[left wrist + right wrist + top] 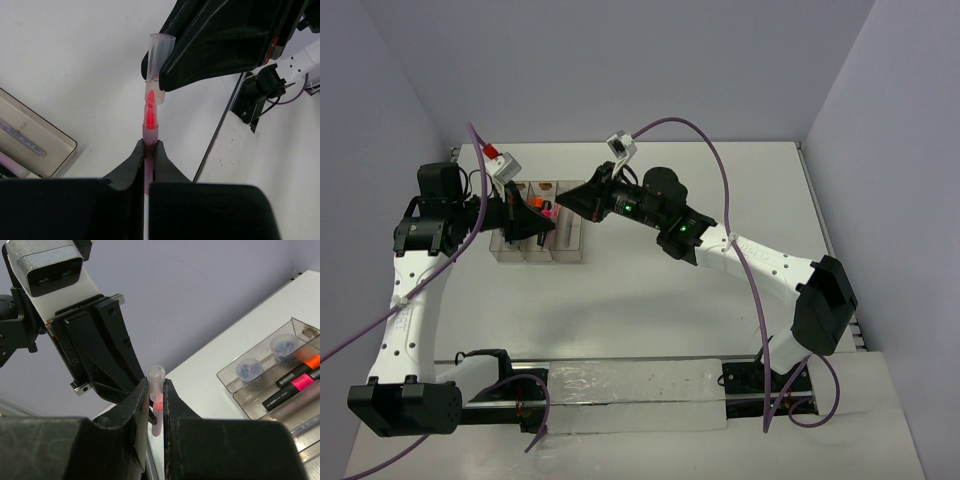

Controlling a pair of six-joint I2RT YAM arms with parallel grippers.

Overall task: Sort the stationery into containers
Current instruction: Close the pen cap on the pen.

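Uncapped highlighter held between both arms, aloft near the clear plastic three-compartment tray.

Left jaws are clamped on the pale pink highlighter barrel. Right jaws are clamped on the clear plastic cap, whose mouth just covers the red-pink tip. In the tray, the orange-black highlighter and pink-black highlighter lie side by side; the bluish round pieces occupy an outer compartment.

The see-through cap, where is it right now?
In the left wrist view the clear cap is just above centre, pinched in the right pincer, right at the tip of the pink highlighter the left pincer holds.
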